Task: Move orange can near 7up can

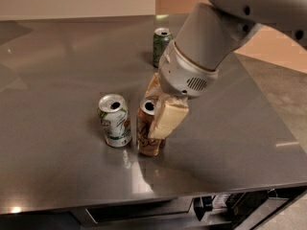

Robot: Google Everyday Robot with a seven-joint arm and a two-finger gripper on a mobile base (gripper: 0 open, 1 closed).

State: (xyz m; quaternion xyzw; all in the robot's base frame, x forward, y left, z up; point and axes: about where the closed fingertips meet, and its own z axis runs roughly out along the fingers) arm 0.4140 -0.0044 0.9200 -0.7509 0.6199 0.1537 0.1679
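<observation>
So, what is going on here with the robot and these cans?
The robot's gripper is shut on the orange can and holds it right beside the 7up can, with a narrow gap between them. Whether it rests on the table is unclear. A dark green can stands apart at the back.
</observation>
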